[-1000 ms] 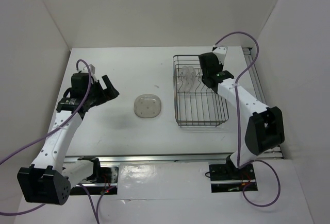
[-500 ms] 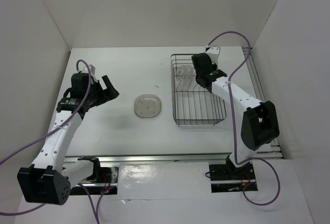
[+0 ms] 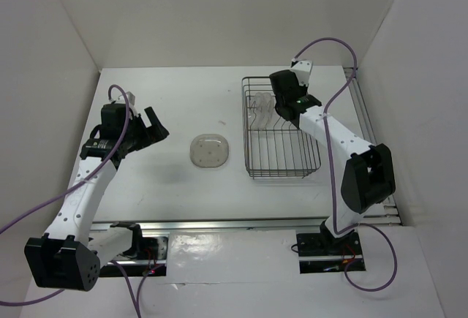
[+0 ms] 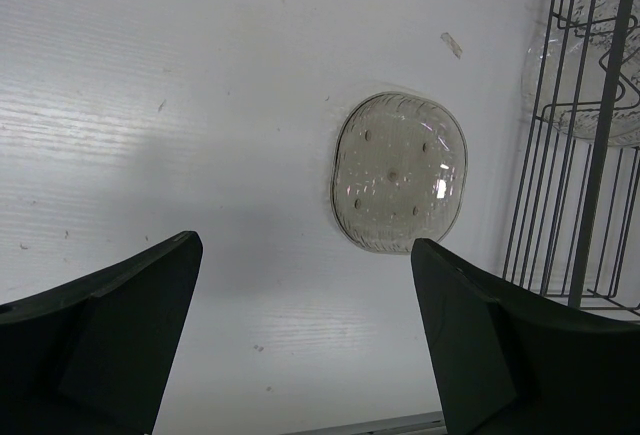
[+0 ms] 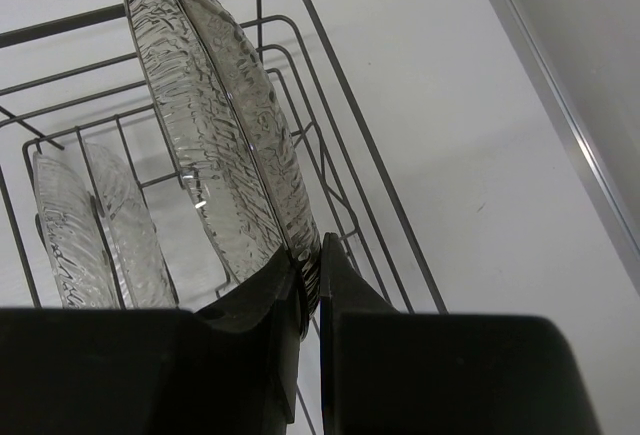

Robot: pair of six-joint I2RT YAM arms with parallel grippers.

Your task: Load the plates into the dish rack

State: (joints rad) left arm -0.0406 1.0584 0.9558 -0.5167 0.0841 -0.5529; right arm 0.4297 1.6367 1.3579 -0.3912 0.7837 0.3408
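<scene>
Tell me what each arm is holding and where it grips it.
The right gripper pinches a plate by its rim. The left gripper is open, holding nothing.

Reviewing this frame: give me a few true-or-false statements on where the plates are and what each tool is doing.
1. The right tool is shut on an upright plate over the dish rack. True.
2. The left tool is shut on a plate. False: it is open and holds nothing.
3. A smoky plate lies flat on the table, outside the rack. True.
4. No plates are in the rack yet. False: two standing plates already sit between its dividers.
</scene>
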